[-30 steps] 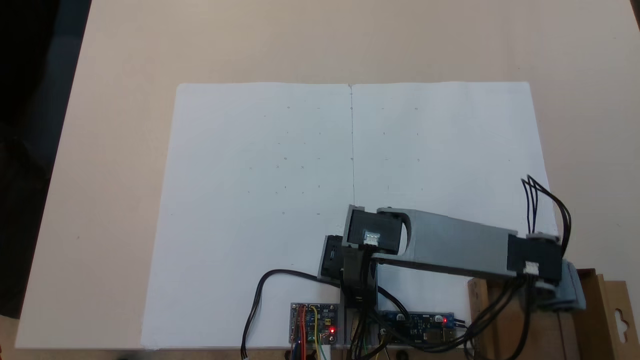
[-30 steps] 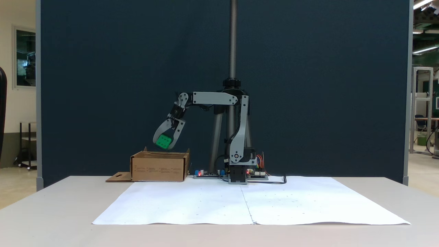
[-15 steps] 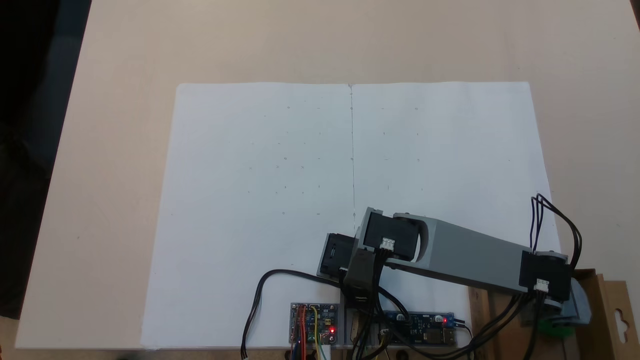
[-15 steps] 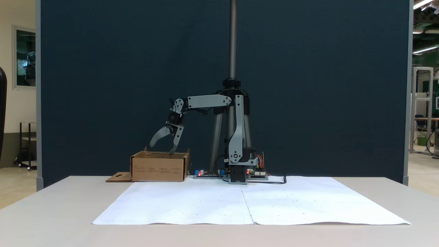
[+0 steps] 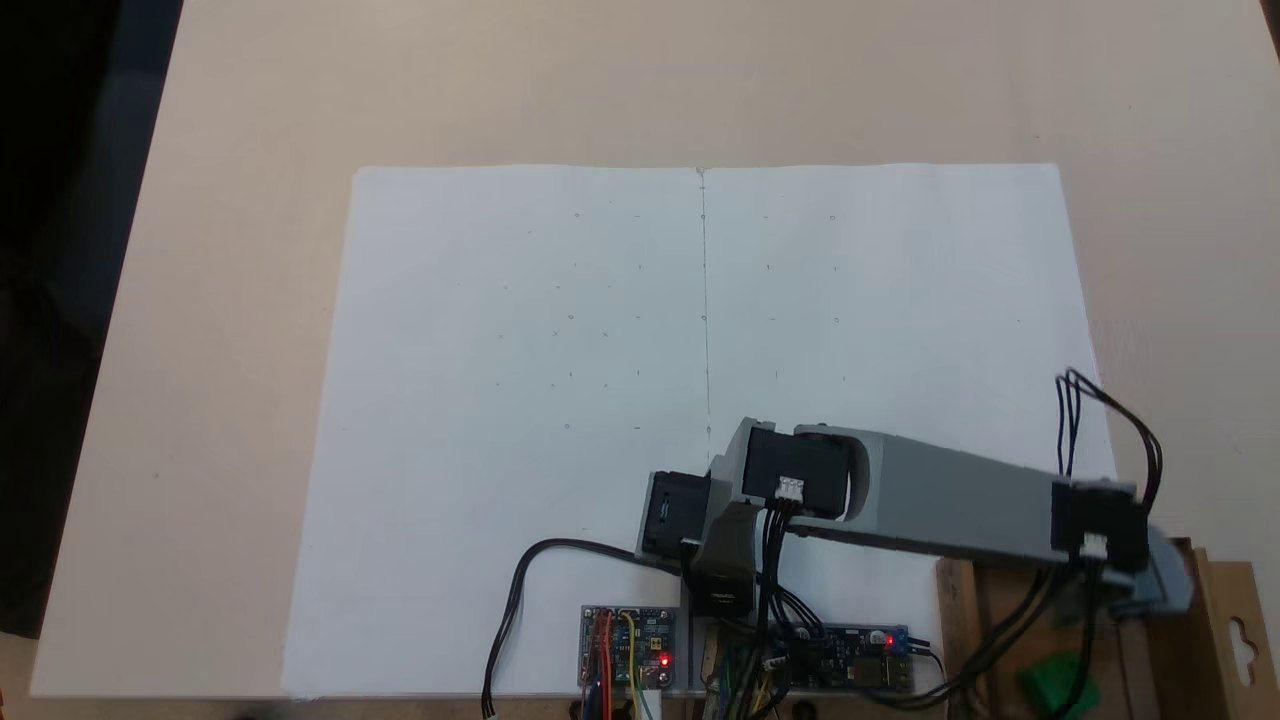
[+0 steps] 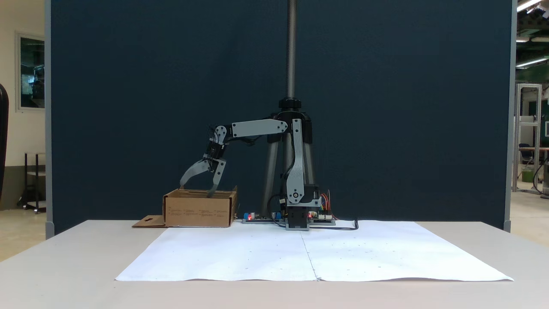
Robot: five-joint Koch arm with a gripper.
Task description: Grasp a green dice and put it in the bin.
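Note:
The green dice lies on the floor of the bin, a shallow brown cardboard box at the lower right of the top-down fixed view. In the side-on fixed view the bin stands left of the arm's base, and its walls hide the dice. My gripper hangs open just above the bin's rim, its two grey fingers spread wide with nothing between them. From above, the forearm and the wrist cover most of the gripper.
Two white paper sheets cover the middle of the table. Circuit boards and cables lie at the arm's base. The bin's flap with a hang-hole juts out sideways. A metal stand pole rises behind the arm.
One second ago the gripper held the green dice above the bin. It then opened, the dice dropped into the bin, and the open fingers sank closer to the rim.

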